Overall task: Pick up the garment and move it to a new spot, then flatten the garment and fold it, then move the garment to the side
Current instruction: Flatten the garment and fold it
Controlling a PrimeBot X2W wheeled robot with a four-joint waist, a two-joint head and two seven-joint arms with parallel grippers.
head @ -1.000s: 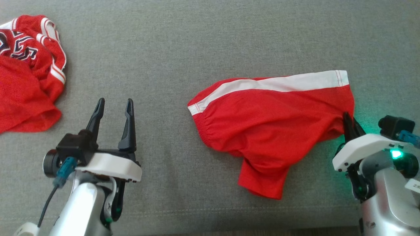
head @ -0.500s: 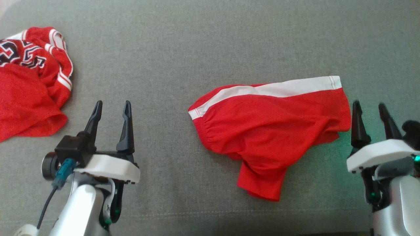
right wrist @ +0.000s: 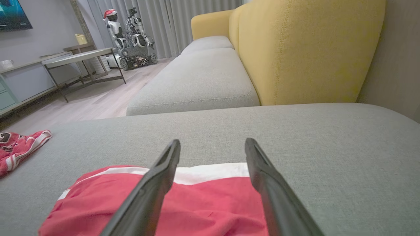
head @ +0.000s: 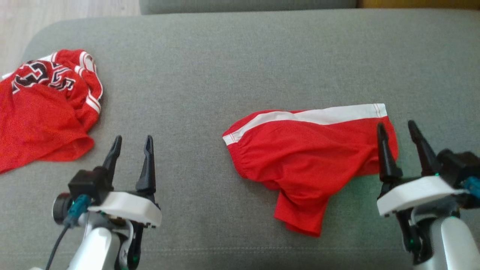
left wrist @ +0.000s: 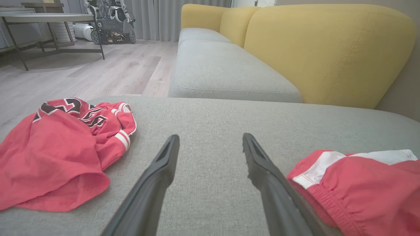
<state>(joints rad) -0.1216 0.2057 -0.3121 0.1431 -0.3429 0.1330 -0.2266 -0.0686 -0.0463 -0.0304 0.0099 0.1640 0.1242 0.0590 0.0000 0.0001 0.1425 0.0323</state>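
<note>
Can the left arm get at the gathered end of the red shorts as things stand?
Probably yes. The left gripper is open, and bare grey cushion lies between it and the gathered end of the red shorts. The jersey lies on its other side, out of the way.

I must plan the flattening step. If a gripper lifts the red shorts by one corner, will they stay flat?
Probably not: the red shorts lie in soft wrinkles, one leg flopped aside, so they should hang limp. The cloth looks thin, so likely light. Pushed, it would likely bunch on the woven cushion.
</note>
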